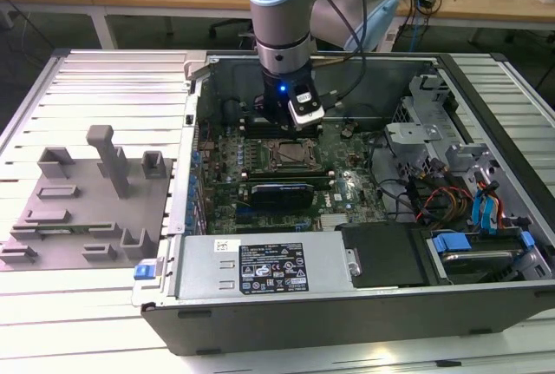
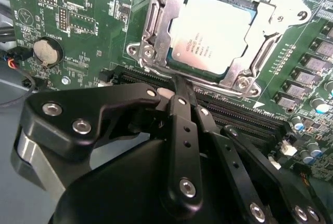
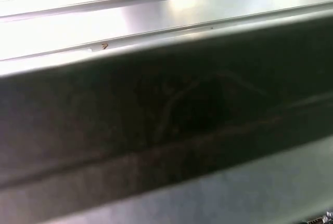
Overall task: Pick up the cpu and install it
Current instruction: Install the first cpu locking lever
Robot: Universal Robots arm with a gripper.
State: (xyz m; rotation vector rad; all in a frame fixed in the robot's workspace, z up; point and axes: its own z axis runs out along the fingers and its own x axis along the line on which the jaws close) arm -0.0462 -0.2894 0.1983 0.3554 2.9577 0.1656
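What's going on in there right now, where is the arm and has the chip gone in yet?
The pale blue robot arm is reaching down into the open dark grey computer case, over the green motherboard. In the second wrist view its black pincer sits right at the edge of the silver metal socket frame. The flat square silver-topped cpu already lies inside that frame. The grey plastic fixture blocks stand outside the case, on the exterior view's left.
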